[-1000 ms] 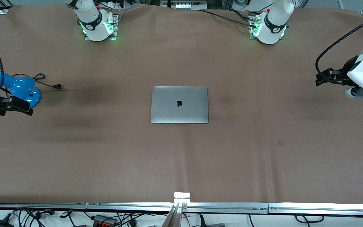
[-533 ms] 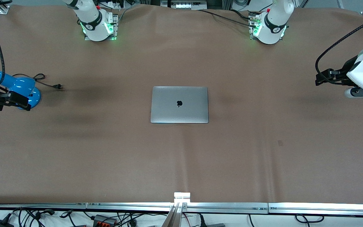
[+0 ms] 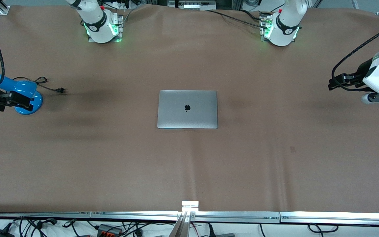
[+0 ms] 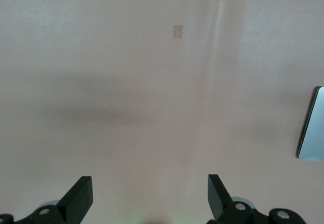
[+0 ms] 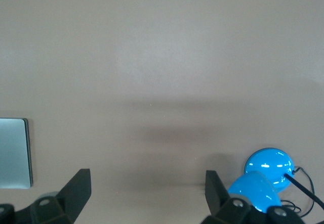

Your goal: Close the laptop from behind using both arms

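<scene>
The grey laptop [image 3: 187, 109] lies shut and flat at the table's middle, its lid with the dark apple logo facing up. My left gripper [image 3: 335, 82] hangs open and empty over bare table at the left arm's end, well away from the laptop. In the left wrist view the gripper [image 4: 149, 198] is wide open and only a corner of the laptop [image 4: 313, 125] shows. My right gripper [image 3: 22, 101] is open and empty over the blue lamp at the right arm's end. The right wrist view shows its spread fingers [image 5: 81, 188] and the laptop's edge [image 5: 14, 153].
A blue desk lamp [image 3: 23, 93] with a black cord and plug [image 3: 61, 89] lies at the right arm's end; it also shows in the right wrist view [image 5: 260, 178]. A small dark patch [image 3: 292, 149] marks the brown cloth. A metal rail [image 3: 189, 215] lines the front edge.
The right gripper has drifted toward the robots' bases, over the blue lamp. The left gripper has barely moved. The laptop has not moved.
</scene>
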You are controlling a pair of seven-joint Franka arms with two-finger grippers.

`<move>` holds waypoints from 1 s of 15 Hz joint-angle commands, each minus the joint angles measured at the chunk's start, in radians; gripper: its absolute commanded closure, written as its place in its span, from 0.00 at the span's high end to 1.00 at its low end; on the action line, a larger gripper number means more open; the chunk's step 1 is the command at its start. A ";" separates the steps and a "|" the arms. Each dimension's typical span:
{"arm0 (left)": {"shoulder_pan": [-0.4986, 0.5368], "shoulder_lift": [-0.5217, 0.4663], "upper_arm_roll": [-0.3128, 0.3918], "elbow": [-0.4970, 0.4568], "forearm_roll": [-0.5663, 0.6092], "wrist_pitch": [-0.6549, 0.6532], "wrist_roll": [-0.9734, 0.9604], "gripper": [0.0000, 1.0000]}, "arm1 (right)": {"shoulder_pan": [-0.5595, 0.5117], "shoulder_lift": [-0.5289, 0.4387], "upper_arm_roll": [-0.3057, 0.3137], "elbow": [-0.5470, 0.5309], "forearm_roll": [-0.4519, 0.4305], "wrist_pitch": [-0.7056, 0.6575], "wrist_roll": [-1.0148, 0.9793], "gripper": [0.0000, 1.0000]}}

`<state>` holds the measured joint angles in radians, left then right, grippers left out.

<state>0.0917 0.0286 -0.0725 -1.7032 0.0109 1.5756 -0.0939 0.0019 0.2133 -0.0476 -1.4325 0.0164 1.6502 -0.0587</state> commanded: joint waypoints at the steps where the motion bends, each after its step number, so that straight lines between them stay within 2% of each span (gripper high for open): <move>1: 0.006 -0.024 -0.003 -0.021 -0.017 -0.003 -0.010 1.00 | -0.020 -0.141 0.023 -0.182 -0.023 0.058 -0.010 1.00; 3: 0.006 -0.026 -0.003 -0.021 -0.017 -0.005 -0.010 1.00 | -0.020 -0.207 0.025 -0.276 -0.026 0.101 -0.015 1.00; 5: 0.006 -0.024 -0.003 -0.021 -0.017 -0.003 -0.012 1.00 | -0.019 -0.233 0.025 -0.310 -0.026 0.105 -0.015 1.00; 10: 0.006 -0.024 -0.003 -0.021 -0.017 -0.005 -0.010 1.00 | -0.025 -0.273 0.025 -0.330 -0.030 0.017 0.019 1.00; 15: 0.006 -0.024 -0.003 -0.021 -0.017 -0.006 -0.010 1.00 | -0.023 -0.275 0.025 -0.330 -0.032 0.016 0.001 1.00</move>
<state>0.0918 0.0286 -0.0725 -1.7036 0.0108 1.5742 -0.0967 -0.0034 -0.0374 -0.0419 -1.7400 0.0022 1.6680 -0.0519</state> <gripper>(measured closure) 0.000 0.000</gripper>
